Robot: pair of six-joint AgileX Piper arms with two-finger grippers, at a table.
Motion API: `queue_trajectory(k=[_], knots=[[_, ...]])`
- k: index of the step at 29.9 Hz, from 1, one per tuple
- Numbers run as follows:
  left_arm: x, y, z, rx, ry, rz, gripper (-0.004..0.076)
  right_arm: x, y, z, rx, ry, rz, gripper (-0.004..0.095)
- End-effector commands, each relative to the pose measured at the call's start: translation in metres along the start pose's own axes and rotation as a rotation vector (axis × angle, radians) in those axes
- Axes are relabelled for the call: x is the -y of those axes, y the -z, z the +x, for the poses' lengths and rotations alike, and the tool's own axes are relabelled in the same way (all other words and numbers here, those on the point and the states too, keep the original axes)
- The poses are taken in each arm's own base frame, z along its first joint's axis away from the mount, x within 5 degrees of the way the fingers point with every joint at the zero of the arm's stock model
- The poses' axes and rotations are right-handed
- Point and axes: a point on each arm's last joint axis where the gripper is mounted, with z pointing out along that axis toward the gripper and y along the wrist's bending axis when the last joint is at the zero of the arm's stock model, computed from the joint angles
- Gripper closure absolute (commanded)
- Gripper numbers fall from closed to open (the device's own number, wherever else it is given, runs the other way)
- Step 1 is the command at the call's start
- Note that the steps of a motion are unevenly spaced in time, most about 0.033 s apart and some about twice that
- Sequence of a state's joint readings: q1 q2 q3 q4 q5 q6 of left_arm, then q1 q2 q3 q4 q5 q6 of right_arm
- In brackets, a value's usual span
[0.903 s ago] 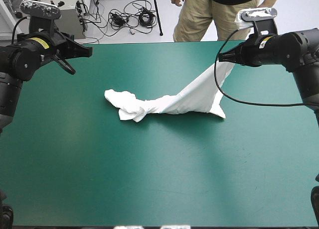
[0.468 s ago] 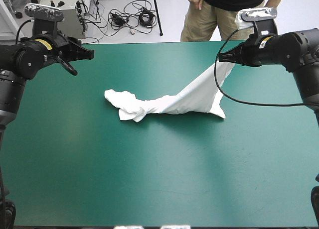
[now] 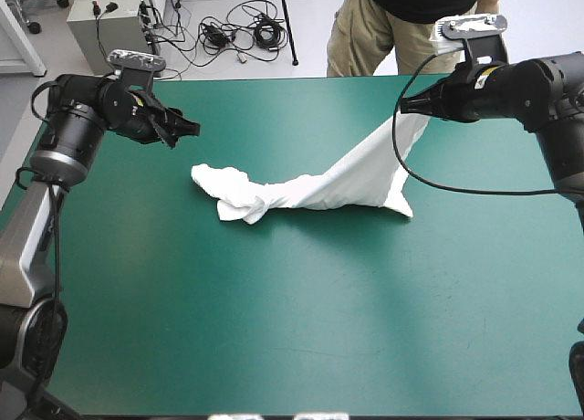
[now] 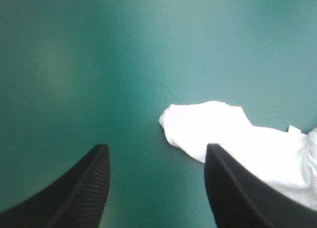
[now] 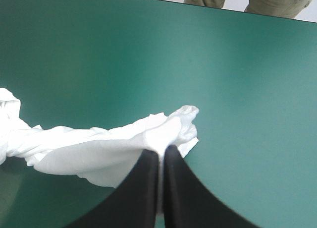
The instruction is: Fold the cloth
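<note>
A white short-sleeved T-shirt (image 3: 315,187) lies partly on, partly lifted off a table (image 3: 274,329) with a teal-green cover, in the far half of the table and a little right of its middle. The right hand (image 3: 406,103), two broad black curved fingers on a black robot arm, hangs above the far right part of the table and is clenched on one end of the T-shirt. From that grip the cloth slopes down and to the left as a stretched, roughly triangular sheet, with one lower corner touching the table below the hand. Further left the cloth narrows into a twisted band lying on the cover and ends in a crumpled lump toward the table's left side. In the right wrist view the right hand (image 5: 161,151) shows its two fingers pressed almost together in a pointed arch, a bunched fold of the T-shirt (image 5: 99,146) pinched between them and the twisted band running away to one side. The left hand (image 3: 187,128) hovers above the far left part of the table, near the crumpled end and not touching it. It is released and holds nothing. In the left wrist view the left hand (image 4: 154,153) shows its fingers standing well apart, with bare teal-green cover between them. The rounded crumpled end of the T-shirt (image 4: 237,139) lies just ahead of one finger, partly hidden behind it.
</note>
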State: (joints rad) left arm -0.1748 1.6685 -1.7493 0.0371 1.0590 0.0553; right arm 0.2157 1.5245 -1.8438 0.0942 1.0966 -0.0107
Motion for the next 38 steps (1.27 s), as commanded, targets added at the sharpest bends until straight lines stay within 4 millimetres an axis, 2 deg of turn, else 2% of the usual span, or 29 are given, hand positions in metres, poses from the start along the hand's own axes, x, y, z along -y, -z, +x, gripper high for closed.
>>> queue_trajectory(k=[1,17,32,35,37,38], knots=[[0.001,0.005,-0.009,0.059,0.018,0.007,0.0305,-0.001,0.028,-0.012,0.131,0.011,0.0,0.0925],[0.008,-0.102,0.005,-0.151,0.027,0.053,0.0305,-0.001,0.028,-0.011,0.127,0.011,0.0,0.0925],[0.013,-0.166,0.026,-0.278,0.036,0.069,0.0313,-0.001,0.028,-0.01,0.111,0.011,0.0,0.0925],[0.015,-0.172,0.029,-0.295,0.054,0.091,0.0379,-0.001,0.028,-0.009,0.104,0.011,0.0,0.0925],[0.016,-0.172,0.029,-0.295,0.056,0.093,0.0492,-0.001,0.028,-0.009,0.099,0.011,0.0,0.0925],[0.016,-0.172,0.029,-0.298,0.056,0.094,0.0601,-0.001,0.028,-0.009,0.097,0.011,0.0,0.0925]])
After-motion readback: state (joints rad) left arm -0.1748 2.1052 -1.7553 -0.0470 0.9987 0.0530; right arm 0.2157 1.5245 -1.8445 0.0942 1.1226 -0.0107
